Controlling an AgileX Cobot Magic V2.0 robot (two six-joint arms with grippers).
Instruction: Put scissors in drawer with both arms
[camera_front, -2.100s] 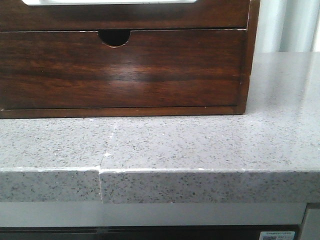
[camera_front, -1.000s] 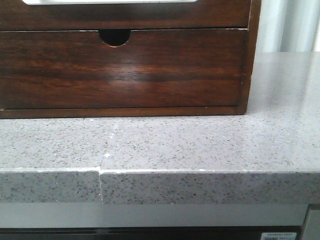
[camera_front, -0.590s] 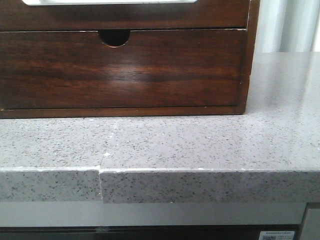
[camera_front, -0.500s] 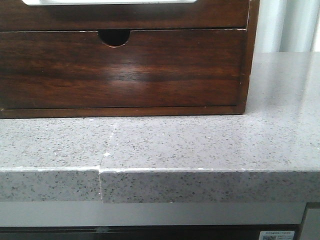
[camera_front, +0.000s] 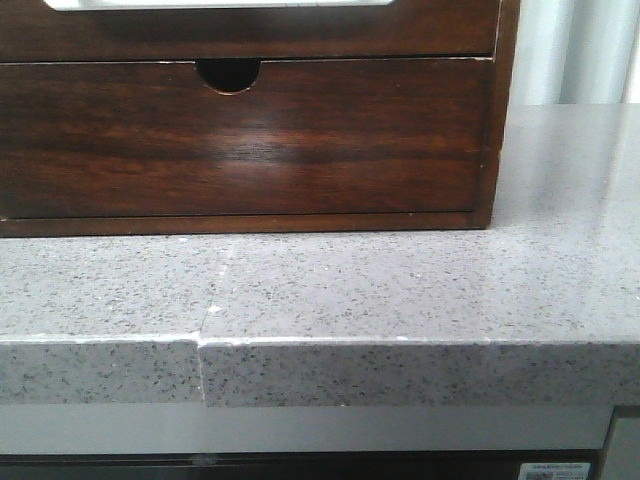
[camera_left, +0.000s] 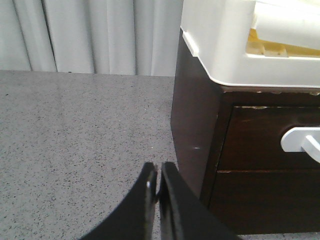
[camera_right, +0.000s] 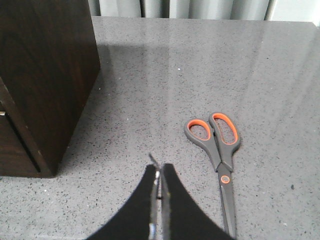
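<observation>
Jaws of both grippers closed, empty

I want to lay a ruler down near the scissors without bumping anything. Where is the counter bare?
Bare counter lies between the wooden cabinet and the scissors, and beyond their orange handles toward the curtain. The front strip before the cabinet's drawer front is bare too.

Speckled grey stone counter (camera_front: 400, 290), a seam running across its front edge. Pleated pale curtain (camera_left: 100, 35) behind it. White plastic tray (camera_left: 225, 45) sits atop the dark wooden cabinet (camera_left: 192, 120).
</observation>
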